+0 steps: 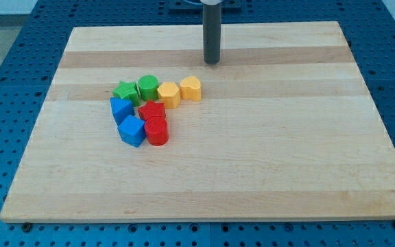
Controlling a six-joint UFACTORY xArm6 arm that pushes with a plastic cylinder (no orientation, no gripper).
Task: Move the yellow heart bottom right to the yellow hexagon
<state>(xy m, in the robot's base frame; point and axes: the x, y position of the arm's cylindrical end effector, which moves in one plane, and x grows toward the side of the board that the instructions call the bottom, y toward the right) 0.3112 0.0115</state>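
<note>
Nearest the camera sits the red cylinder [156, 132], lowest of the cluster left of centre on the table [266, 165]. At the cluster's upper right, the yellow heart [191, 88] touches the yellow hexagon [169, 94] on its left. My tip [212, 62], a bare tool grasping nothing, hangs just above-right of the heart, apart from it.

A: Rod [212, 31] — upper end cut by the frame's top edge.
B: Noted. Red blocks [153, 122], centre-left: the two touch, shapes unclear. The front one covers the rear one's lower part.
A: Blue perforated table [5, 82] runs off the left, right and bottom edges.
</note>
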